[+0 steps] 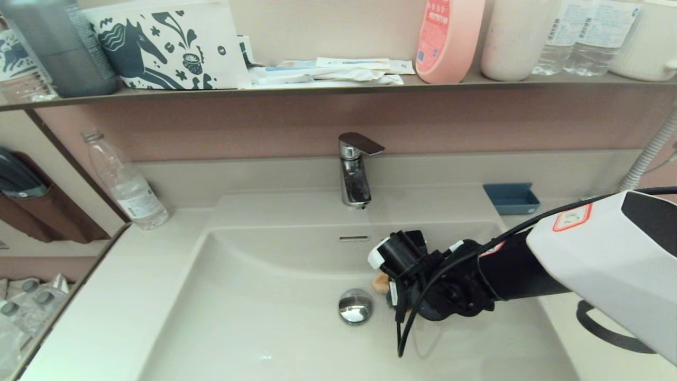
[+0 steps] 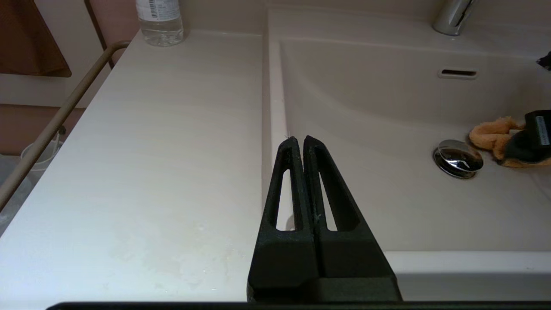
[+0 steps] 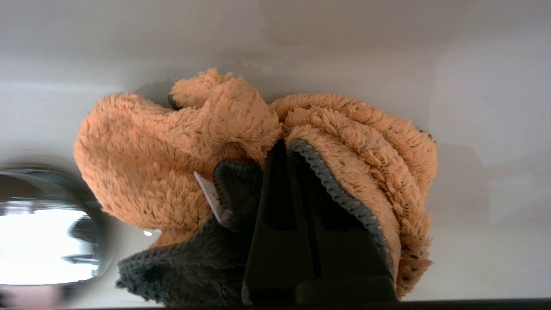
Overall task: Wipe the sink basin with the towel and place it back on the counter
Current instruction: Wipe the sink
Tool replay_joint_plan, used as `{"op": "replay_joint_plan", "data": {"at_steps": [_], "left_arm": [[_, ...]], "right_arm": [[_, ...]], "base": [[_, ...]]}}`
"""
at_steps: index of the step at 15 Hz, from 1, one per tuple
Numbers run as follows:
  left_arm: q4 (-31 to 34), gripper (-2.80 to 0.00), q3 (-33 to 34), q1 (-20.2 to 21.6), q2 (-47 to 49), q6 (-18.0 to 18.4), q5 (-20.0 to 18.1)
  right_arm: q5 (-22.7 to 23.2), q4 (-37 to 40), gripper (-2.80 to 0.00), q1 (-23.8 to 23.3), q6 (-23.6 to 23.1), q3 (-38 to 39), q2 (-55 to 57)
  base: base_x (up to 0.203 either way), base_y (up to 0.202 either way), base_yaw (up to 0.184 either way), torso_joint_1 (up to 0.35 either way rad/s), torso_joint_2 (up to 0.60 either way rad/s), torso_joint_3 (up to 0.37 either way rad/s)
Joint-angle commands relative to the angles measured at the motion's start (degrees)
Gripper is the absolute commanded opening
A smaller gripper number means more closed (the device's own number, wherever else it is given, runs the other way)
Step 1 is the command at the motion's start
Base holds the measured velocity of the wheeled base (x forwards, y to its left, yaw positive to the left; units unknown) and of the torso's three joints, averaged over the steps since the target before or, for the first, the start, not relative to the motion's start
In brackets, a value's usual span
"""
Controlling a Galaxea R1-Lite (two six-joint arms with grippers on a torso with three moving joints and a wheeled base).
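Parking describes the left tool (image 2: 297, 140): its two slotted black fingers are pressed together with nothing between them, poised over the basin's left edge where the table (image 2: 150, 150) meets it. A clear plastic water bottle (image 1: 127, 185) stands at the back left of that table; its white label bears print too small to read. On the dark shelf (image 1: 317, 89) above stands a white packet (image 1: 169, 42) printed with a dark teal horse. A chrome faucet (image 1: 355, 169) rises behind the smooth beige basin, over the small overflow slot (image 1: 353, 238). The round chrome drain plug (image 1: 355, 306) sits in the basin floor. Just to its right the right arm reaches down into the basin from the right, white forearm shell leading to a black wrist with a looping cable. The right tool (image 3: 282, 148) is clamped on the towel (image 3: 206, 142), its fingers buried in bunched, fluffy orange terry with a dark grey knitted edge, pressed against the basin floor beside the plug. A small blue tray (image 1: 511, 198) lies on the table at back right.
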Motion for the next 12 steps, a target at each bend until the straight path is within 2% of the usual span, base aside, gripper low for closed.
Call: {"op": "replay_joint_plan", "data": {"at_steps": [1, 5, 9, 12], "left_arm": [[-0.05, -2.80, 0.00, -0.01, 0.09, -0.06, 0.02], [-0.05, -2.80, 0.00, -0.01, 0.09, -0.06, 0.02], [-0.05, -2.80, 0.00, -0.01, 0.09, -0.06, 0.02], [-0.05, -2.80, 0.00, -0.01, 0.09, -0.06, 0.02]], "right_arm": [[-0.25, 1.72, -2.80, -0.99, 0.19, 2.08, -2.26], [-0.19, 10.19, -2.80, -2.38, 0.27, 5.81, -6.78], [0.54, 27.87, -2.80, -2.70, 0.64, 6.15, -8.66], [4.88, 35.42, -2.80, -0.50, 0.71, 6.92, -8.38]], "base": [[0.000, 0.000, 0.000, 0.000, 0.00, 0.000], [0.000, 0.000, 0.000, 0.000, 0.00, 0.000], [0.000, 0.000, 0.000, 0.000, 0.00, 0.000], [0.000, 0.000, 0.000, 0.000, 0.00, 0.000]]}}
